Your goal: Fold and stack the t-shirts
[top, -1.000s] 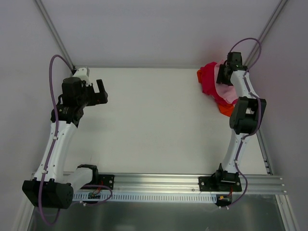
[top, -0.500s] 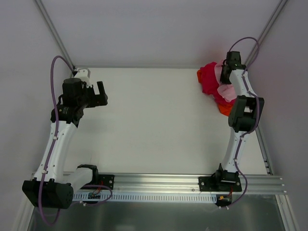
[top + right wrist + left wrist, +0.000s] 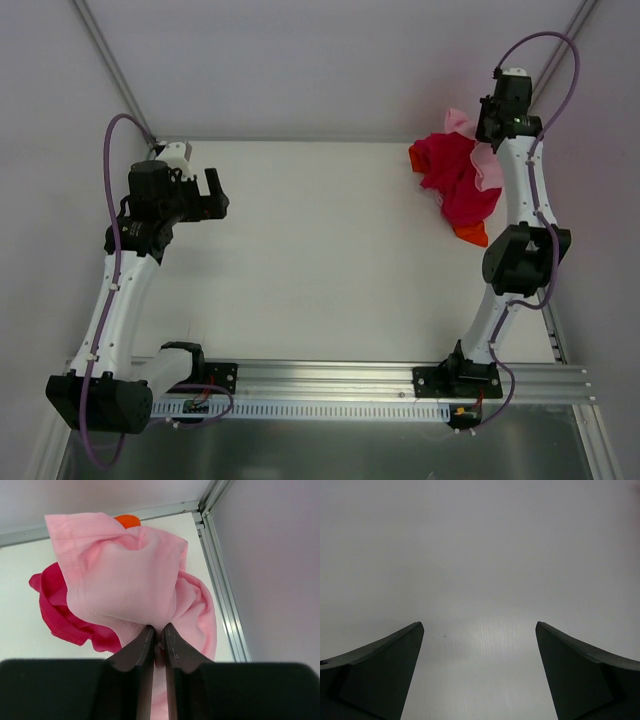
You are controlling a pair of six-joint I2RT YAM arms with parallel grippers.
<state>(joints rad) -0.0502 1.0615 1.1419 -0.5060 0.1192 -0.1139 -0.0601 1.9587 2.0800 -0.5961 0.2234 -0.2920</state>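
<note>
Three t-shirts lie crumpled at the table's far right corner. The light pink t-shirt (image 3: pixel 125 575) hangs from my right gripper (image 3: pixel 158 630), which is shut on a pinch of its cloth and raised above the pile. From above, the pink cloth (image 3: pixel 484 160) trails down from that gripper (image 3: pixel 497 125). Below it sits the magenta-red t-shirt (image 3: pixel 450 175), with the orange t-shirt (image 3: pixel 472 235) poking out underneath. My left gripper (image 3: pixel 215 193) hovers open over the bare far-left table, nothing between its fingers (image 3: pixel 380 665).
An aluminium frame rail (image 3: pixel 225 600) runs along the table's right edge, close to the hanging shirt. Grey enclosure walls (image 3: pixel 320 60) stand behind and at both sides. The white table (image 3: pixel 320 250) stretches between the two arms.
My right gripper closed on the pink t-shirt in the pile and rose up and back, lifting the cloth off the magenta-red one. The left arm stayed still.
</note>
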